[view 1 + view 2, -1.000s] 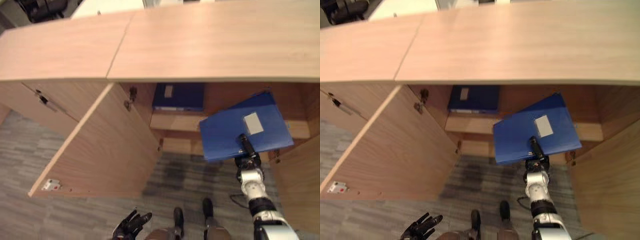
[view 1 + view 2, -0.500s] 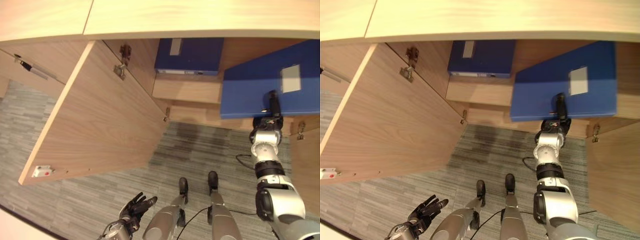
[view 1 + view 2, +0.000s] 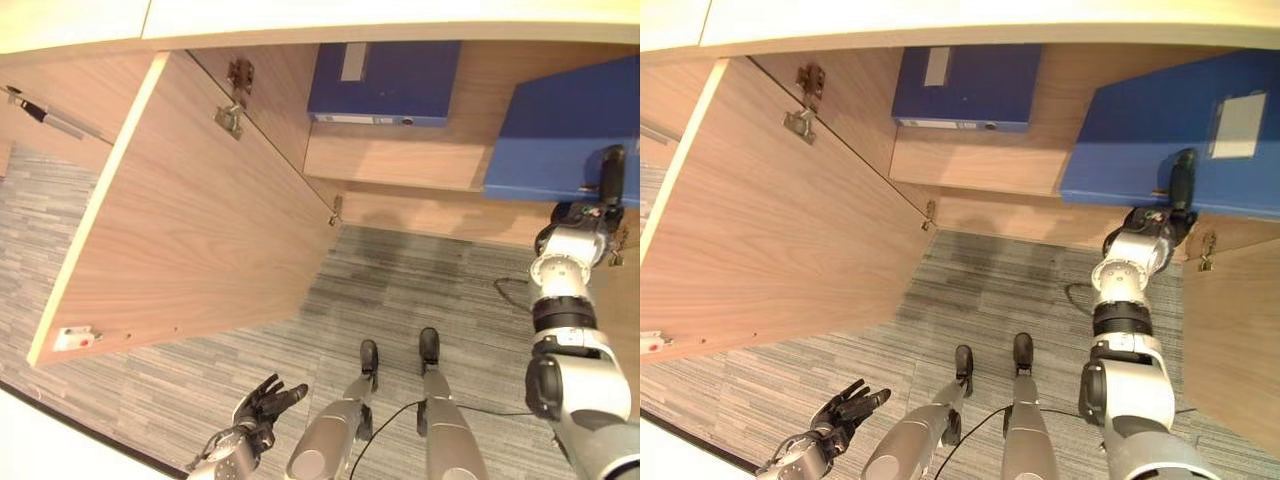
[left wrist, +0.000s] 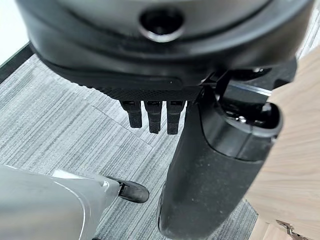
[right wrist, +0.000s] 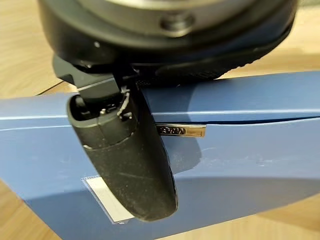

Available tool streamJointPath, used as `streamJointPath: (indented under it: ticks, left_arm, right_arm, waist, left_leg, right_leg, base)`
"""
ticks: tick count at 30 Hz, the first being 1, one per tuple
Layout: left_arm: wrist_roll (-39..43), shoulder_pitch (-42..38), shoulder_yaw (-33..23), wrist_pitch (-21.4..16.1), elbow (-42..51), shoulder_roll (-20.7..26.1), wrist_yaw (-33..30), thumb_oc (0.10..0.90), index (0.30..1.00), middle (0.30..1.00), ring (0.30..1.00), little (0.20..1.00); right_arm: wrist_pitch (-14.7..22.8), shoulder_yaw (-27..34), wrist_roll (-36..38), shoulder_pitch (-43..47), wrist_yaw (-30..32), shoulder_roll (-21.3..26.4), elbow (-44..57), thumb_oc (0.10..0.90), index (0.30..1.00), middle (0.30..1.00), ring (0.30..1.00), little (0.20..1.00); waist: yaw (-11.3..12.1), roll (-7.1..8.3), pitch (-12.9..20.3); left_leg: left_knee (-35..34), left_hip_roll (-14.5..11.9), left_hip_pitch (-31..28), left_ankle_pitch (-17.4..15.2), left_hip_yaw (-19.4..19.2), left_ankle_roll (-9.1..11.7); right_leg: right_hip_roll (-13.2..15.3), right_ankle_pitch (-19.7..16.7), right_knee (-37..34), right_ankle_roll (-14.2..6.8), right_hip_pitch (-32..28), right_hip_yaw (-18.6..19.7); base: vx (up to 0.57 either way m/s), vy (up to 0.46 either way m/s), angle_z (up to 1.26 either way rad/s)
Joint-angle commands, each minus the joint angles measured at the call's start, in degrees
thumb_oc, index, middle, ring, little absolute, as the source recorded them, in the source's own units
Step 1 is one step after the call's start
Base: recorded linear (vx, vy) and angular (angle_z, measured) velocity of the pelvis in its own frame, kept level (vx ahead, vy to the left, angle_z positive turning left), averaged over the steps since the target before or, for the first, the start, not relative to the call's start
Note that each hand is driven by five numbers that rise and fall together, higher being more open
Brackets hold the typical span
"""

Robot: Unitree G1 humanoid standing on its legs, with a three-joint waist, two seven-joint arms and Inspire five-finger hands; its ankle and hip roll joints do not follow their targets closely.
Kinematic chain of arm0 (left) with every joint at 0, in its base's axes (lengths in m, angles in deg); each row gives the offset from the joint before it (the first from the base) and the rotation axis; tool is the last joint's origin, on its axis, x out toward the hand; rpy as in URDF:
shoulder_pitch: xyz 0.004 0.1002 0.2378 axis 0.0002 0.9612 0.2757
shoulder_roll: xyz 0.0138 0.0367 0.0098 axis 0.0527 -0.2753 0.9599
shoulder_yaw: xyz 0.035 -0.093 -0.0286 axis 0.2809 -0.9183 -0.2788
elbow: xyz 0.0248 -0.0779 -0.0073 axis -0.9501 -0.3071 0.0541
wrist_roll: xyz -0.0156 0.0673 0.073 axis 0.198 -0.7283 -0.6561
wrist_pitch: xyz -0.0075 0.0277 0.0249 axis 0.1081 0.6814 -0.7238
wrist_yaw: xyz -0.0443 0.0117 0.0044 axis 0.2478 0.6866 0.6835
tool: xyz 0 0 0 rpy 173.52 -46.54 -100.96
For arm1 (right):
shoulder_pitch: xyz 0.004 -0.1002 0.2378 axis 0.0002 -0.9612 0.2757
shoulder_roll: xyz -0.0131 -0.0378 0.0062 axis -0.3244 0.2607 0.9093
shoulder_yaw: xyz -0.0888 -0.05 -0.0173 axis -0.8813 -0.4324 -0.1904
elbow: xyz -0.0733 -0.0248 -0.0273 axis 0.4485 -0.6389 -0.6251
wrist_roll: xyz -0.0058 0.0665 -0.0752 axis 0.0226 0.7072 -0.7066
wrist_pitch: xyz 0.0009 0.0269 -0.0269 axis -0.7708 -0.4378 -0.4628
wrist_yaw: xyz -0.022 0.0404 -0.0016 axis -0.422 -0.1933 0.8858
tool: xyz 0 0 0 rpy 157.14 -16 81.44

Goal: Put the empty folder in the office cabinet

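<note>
While your right hand [image 3: 1168,205] pinches the blue folder [image 3: 1160,140] with its thumb on top, the folder sits partly over the open cabinet's shelf [image 3: 980,160], right of a second folder [image 3: 965,85]. You must slide it in, then release. Your left hand [image 3: 845,410] hangs relaxed, low left.

Blue folder [image 3: 1160,150] with white label, tilted, partly inside the open wooden cabinet [image 3: 980,175].

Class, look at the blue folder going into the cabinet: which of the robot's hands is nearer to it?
Right. The right hand grips the blue folder by its near edge, thumb lying on top; the left hand hangs open low over the floor, far from it.
</note>
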State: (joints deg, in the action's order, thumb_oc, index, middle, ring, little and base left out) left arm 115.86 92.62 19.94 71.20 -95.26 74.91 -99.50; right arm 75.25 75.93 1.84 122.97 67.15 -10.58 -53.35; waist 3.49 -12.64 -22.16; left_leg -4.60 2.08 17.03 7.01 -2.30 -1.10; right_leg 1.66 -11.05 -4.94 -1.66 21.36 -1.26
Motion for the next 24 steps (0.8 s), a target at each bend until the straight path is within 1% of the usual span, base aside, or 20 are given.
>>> streamJointPath:
  ticks: [1,3,5,6,7,8,10,11,13,15,19,24]
  left_arm:
    - [-2.0,2.8,-1.7,-1.4,-1.1,5.9,-1.5,0.800,0.900,0.900,0.900,0.900]
    - [-2.1,2.6,-1.8,-1.5,-1.4,6.0,-1.5,0.800,0.900,0.900,0.900,0.900]
    - [-2.4,2.6,-1.8,-2.0,-1.7,7.0,-1.5,0.800,0.900,0.900,0.900,0.900]
    - [-2.4,2.6,-1.8,-2.1,-1.6,7.1,-1.5,0.800,0.900,0.900,0.900,0.900]
    - [-2.5,2.9,-1.8,-2.2,-1.5,7.4,-1.6,0.800,0.900,0.900,0.900,0.900]
    - [-2.6,3.0,-1.8,-2.2,-1.6,7.6,-1.6,0.800,0.900,0.900,0.900,0.900]
    - [-3.0,3.2,-1.8,-2.3,-1.8,8.2,-1.4,0.800,0.900,0.900,0.900,0.900]
    - [-3.1,3.3,-1.8,-2.3,-1.9,8.4,-1.2,0.800,0.900,0.900,0.900,0.900]
    - [-3.3,3.6,-1.8,-2.2,-2.1,8.7,-1.0,0.800,0.900,0.900,0.900,0.900]
    - [-4.0,3.7,-2.2,-2.6,-3.3,9.4,-0.7,0.800,0.900,0.900,0.900,0.900]
    - [-4.5,3.5,-2.7,-3.1,-4.1,9.7,-0.7,0.800,0.900,0.900,0.900,0.900]
    - [-4.4,3.5,-2.8,-3.7,-4.2,10.1,-0.8,0.800,0.900,0.900,0.900,0.900]
  right_arm:
    - [3.1,-3.9,-3.9,8.5,-2.2,8.2,6.0,0.400,0.300,0.300,0.300,0.300]
    - [2.7,-4.2,-4.0,9.7,-1.8,9.2,4.9,0.400,0.300,0.300,0.300,0.300]
    - [0.8,-5.9,-5.1,13.2,0.1,12.1,1.3,0.400,0.300,0.300,0.300,0.300]
    - [0.4,-6.2,-5.1,14.2,0.4,12.8,0.3,0.400,0.300,0.300,0.300,0.300]
    - [-0.3,-6.6,-5.4,15.3,1.1,13.8,-0.8,0.400,0.300,0.300,0.300,0.300]
    - [-0.8,-7.1,-5.4,16.4,1.3,14.6,-1.8,0.400,0.300,0.300,0.300,0.300]
    - [-2.1,-8.8,-5.9,18.6,1.7,16.7,-3.0,0.400,0.300,0.300,0.300,0.300]
    - [-2.5,-9.5,-6.2,19.2,1.6,17.4,-3.5,0.400,0.300,0.300,0.300,0.300]
    - [-2.7,-10.3,-6.1,20.5,1.6,17.9,-4.1,0.400,0.300,0.300,0.300,0.300]
    - [-2.9,-12.5,-5.9,23.0,1.2,19.6,-5.4,0.400,0.300,0.300,0.300,0.300]
    - [-3.1,-13.8,-5.9,24.7,1.2,20.2,-6.0,0.400,0.300,0.300,0.300,0.300]
    - [-3.7,-17.1,-6.9,28.9,1.9,21.6,-6.5,0.400,0.300,0.300,0.300,0.300]
  waist:
    - [0.2,1.01,2.7]
    - [0.4,0.99,2.9]
    - [0.8,0.95,3.2]
    - [0.9,0.87,3.2]
    - [1.1,0.86,3.5]
    - [1.2,0.71,3.6]
    - [1.4,0.59,4.0]
    - [1.5,0.56,4.1]
    - [1.6,0.38,4.3]
    - [1.9,0.23,4.7]
    - [2.3,-0.03,5.1]
    - [3.2,-0.45,5.6]
  left_leg:
    - [-0.4,2.3,0.7,-1.9,4.7,1.7]
    - [-0.4,2.3,1.2,-1.8,4.6,1.7]
    - [-0.4,2.4,1.5,-2.2,4.7,1.8]
    - [-0.4,2.4,2.0,-1.7,4.6,1.8]
    - [-0.4,2.5,1.9,-2.1,4.6,1.8]
    - [-0.4,2.5,2.4,-1.6,4.6,1.9]
    - [-0.4,2.6,2.7,-2.0,4.8,2.0]
    - [-0.4,2.7,3.0,-1.6,4.7,2.1]
    - [-0.4,2.7,3.1,-2.0,4.9,2.2]
    - [-0.4,2.8,4.0,-1.5,5.1,2.3]
    - [-0.4,3.0,4.7,-1.9,5.3,2.4]
    - [-0.4,3.0,5.6,-1.5,5.7,2.6]
  right_leg:
    - [-2.0,10.1,5.6,-0.8,-1.1,-2.4]
    - [-2.0,10.2,5.8,-0.7,-0.5,-2.3]
    - [-2.0,10.8,6.6,-0.7,0.3,-2.3]
    - [-1.9,10.5,6.8,-0.7,0.9,-2.3]
    - [-1.9,11.0,7.0,-0.6,0.9,-2.3]
    - [-1.8,10.6,7.1,-0.6,1.5,-2.3]
    - [-1.7,11.1,7.4,-0.5,1.9,-2.4]
    - [-1.7,10.8,7.4,-0.5,2.2,-2.5]
    - [-1.7,11.1,7.4,-0.5,2.3,-2.4]
    - [-1.6,10.7,7.4,-0.5,3.2,-2.7]
    - [-1.5,11.3,8.0,-0.6,4.1,-2.8]
    - [-1.3,11.8,9.3,-0.5,5.6,-3.1]
  base:
    - [0.00,-0.055,-0.01]
    - [0.00,-0.015,0.00]
    - [0.00,-0.016,0.00]
    - [0.03,-0.022,0.00]
    - [0.00,0.000,0.00]
    - [0.00,0.000,0.00]
    - [0.00,0.000,0.00]
    - [0.00,0.000,0.00]
    - [0.02,-0.006,0.01]
    - [0.03,-0.020,0.06]
    - [0.02,-0.010,0.07]
    - [0.01,-0.001,0.00]
